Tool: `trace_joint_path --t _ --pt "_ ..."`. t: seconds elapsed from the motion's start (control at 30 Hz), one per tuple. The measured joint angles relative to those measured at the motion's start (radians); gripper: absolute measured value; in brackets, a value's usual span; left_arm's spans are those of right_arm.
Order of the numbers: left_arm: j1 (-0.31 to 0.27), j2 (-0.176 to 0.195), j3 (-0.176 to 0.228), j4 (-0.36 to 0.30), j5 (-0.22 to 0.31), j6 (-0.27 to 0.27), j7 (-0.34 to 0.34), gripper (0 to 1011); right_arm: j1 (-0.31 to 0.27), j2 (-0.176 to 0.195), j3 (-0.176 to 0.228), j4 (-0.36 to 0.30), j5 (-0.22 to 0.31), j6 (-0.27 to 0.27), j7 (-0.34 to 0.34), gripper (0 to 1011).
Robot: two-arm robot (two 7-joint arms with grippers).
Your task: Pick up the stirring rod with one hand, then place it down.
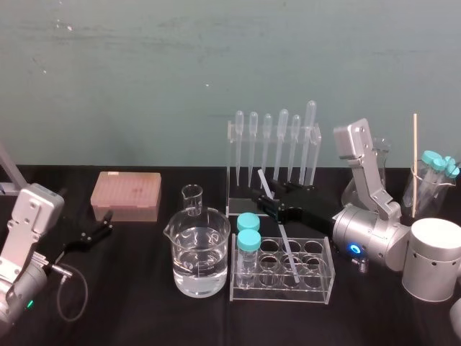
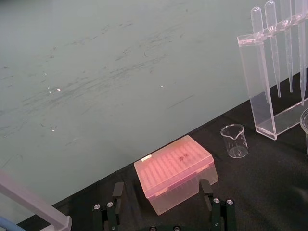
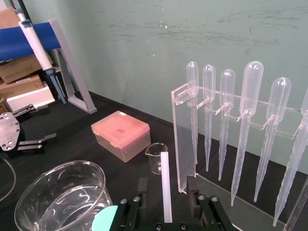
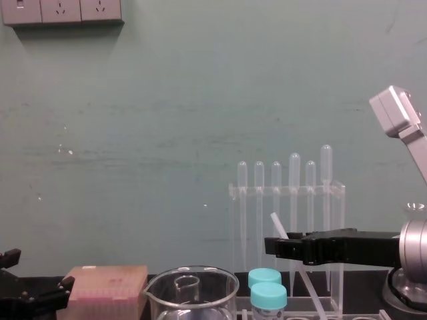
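The stirring rod [image 1: 281, 229] is a thin whitish stick. It leans with its lower end in the clear test tube rack [image 1: 328, 280] and its top tilted back toward the pipette rack [image 1: 234, 167]. My right gripper [image 1: 265, 200] reaches in from the right, level with the rod's upper part. In the right wrist view the stirring rod [image 3: 166, 187] stands between the two black fingers [image 3: 142, 188], with a gap on each side, so the right gripper [image 3: 167, 195] is open around it. The chest view shows the rod's tip [image 4: 278, 225] poking up above the right gripper [image 4: 275, 247]. My left gripper [image 1: 106, 222] rests open at the far left.
A large beaker [image 1: 200, 256] of water and a small beaker [image 1: 191, 200] stand left of the tube rack. Two teal-capped tubes [image 1: 248, 232] sit in the rack. A pink tip box [image 1: 126, 194] lies at the back left. A flask [image 1: 376, 171], a white cylinder [image 1: 431, 259] and a wooden stick [image 1: 415, 162] crowd the right.
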Motion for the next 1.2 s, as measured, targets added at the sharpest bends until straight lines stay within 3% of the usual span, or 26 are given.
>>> trace_joint_path --t 0.03,0.1,0.5,0.77,0.87,1.03,1.1,1.2 --pt "0.000 0.000 0.000 0.000 0.000 0.000 0.000 1000 0.000 0.000 0.000 0.000 0.000 0.000 0.000 547" --pt "0.000 0.000 0.000 0.000 0.000 0.000 0.000 1000 0.000 0.000 0.000 0.000 0.001 0.000 0.000 422" --pt "0.000 0.000 0.000 0.000 0.000 0.000 0.000 1000 -0.001 0.001 0.001 -0.001 0.002 0.000 -0.001 79" --pt "0.000 0.000 0.000 0.000 0.000 0.000 0.000 1000 -0.001 0.001 0.001 -0.001 0.001 0.000 -0.002 68" --pt "0.000 0.000 0.000 0.000 0.000 0.000 0.000 1000 -0.014 -0.001 0.008 -0.006 -0.006 -0.042 -0.001 68" --pt "0.000 0.000 0.000 0.000 0.000 0.000 0.000 1000 -0.053 -0.008 0.033 -0.023 -0.026 -0.161 -0.001 68" --pt "0.000 0.000 0.000 0.000 0.000 0.000 0.000 1000 -0.089 -0.012 0.051 -0.036 -0.043 -0.271 0.003 68" --pt "0.000 0.000 0.000 0.000 0.000 0.000 0.000 1000 -0.117 -0.012 0.065 -0.047 -0.056 -0.337 0.004 68"
